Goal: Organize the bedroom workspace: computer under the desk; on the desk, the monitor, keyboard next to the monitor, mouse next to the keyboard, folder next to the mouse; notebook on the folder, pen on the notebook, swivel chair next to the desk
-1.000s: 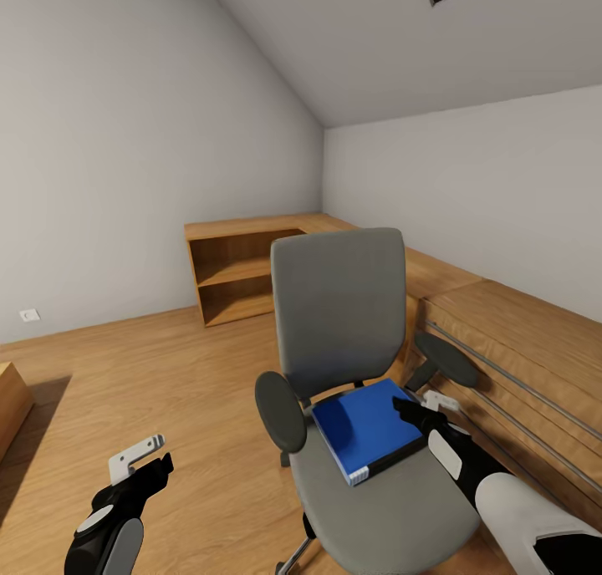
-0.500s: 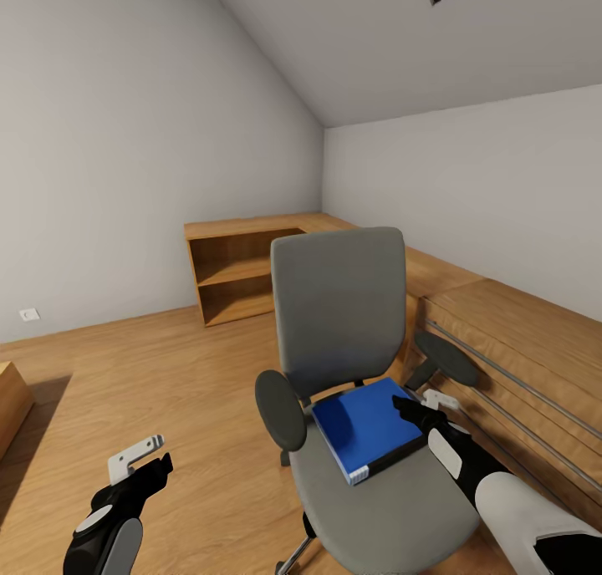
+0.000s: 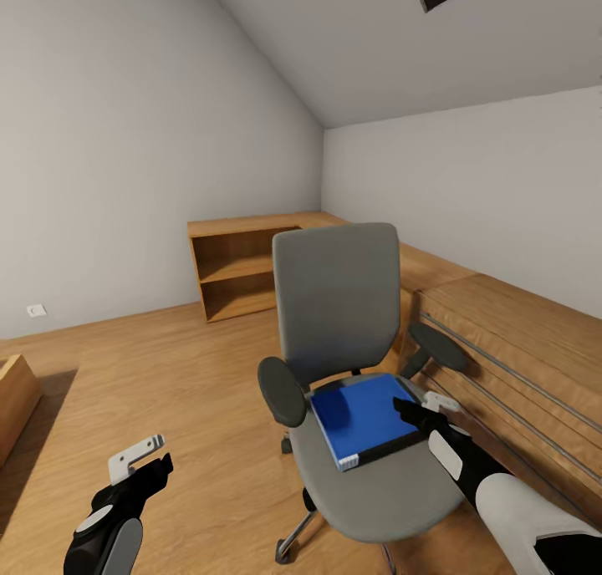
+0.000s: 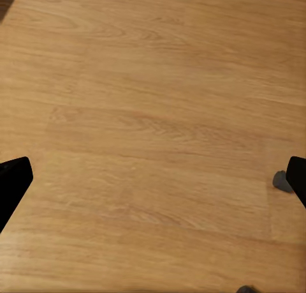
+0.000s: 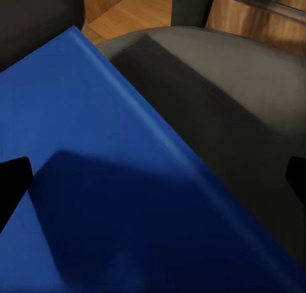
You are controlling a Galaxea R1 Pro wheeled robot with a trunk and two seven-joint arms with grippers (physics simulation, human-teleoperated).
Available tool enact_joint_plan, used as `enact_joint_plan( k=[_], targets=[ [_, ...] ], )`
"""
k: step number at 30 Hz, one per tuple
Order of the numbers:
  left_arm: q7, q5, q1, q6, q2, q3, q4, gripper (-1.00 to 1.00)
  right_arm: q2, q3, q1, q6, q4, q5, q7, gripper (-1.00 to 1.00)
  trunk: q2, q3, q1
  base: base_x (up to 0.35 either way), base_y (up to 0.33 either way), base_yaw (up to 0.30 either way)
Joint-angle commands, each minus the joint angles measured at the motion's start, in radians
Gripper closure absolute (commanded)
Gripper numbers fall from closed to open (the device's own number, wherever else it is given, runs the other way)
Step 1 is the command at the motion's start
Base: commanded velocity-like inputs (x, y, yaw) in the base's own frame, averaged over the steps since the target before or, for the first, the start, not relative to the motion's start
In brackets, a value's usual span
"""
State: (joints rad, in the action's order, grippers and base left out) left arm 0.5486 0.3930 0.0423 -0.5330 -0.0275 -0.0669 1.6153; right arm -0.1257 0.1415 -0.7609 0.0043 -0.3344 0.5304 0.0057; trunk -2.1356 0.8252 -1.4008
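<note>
The grey swivel chair (image 3: 339,307) stands in front of me with its back toward the far wall. On its seat lies the blue folder (image 3: 364,416), white-and-black spine toward me. My right gripper (image 3: 418,406) is open, hovering at the folder's right edge just above the seat. The right wrist view looks down on the folder (image 5: 95,178) and the grey seat (image 5: 223,114), with both fingers spread wide apart. My left gripper (image 3: 144,465) is open and holds nothing, low over the wooden floor to the left of the chair.
Low wooden cabinets (image 3: 518,349) run along the right wall to an open shelf unit (image 3: 238,266) in the corner. A wooden box (image 3: 12,399) sits at the left edge. A chair castor (image 4: 280,180) shows on the floor in the left wrist view.
The whole view has shifted a little, so the camera moved. The chair now sits slightly farther off, with more of its base showing. Both grippers keep their places and stay open.
</note>
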Motion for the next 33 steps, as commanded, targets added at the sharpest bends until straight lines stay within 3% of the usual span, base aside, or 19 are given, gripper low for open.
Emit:
enact_joint_plan(
  k=[1, 7, 17, 26, 33],
  targets=[
    [0.007, 0.010, 0.001, -0.002, -0.001, -0.001, 0.002, -1.00, -0.001, 0.009, 0.000, 0.000, 0.028, 0.011, -0.001, -1.00, 0.000, 0.001, 0.000, -0.013, 0.000, 0.000],
    [0.007, 0.010, 0.001, -0.002, 0.000, -0.001, 0.002, -1.00, -0.002, 0.009, 0.000, 0.000, 0.028, 0.011, -0.001, -1.00, 0.000, 0.001, 0.000, -0.044, 0.000, 0.000],
    [0.007, 0.010, 0.001, -0.002, -0.001, -0.001, 0.001, -1.00, -0.002, 0.009, 0.000, 0.000, 0.028, 0.011, -0.001, -1.00, 0.000, 0.001, 0.000, -0.253, 0.000, 0.000],
    [0.007, 0.010, 0.001, -0.002, -0.002, -0.001, 0.001, -1.00, -0.002, 0.009, 0.000, 0.000, 0.028, 0.011, -0.001, -1.00, 0.000, 0.001, 0.000, -0.039, 0.000, 0.000],
    [0.007, 0.011, 0.001, -0.002, -0.002, -0.001, 0.000, -1.00, -0.002, 0.008, 0.000, -0.001, 0.027, 0.011, 0.000, -1.00, 0.049, -0.021, 0.027, -0.001, 0.000, 0.000]
  ],
)
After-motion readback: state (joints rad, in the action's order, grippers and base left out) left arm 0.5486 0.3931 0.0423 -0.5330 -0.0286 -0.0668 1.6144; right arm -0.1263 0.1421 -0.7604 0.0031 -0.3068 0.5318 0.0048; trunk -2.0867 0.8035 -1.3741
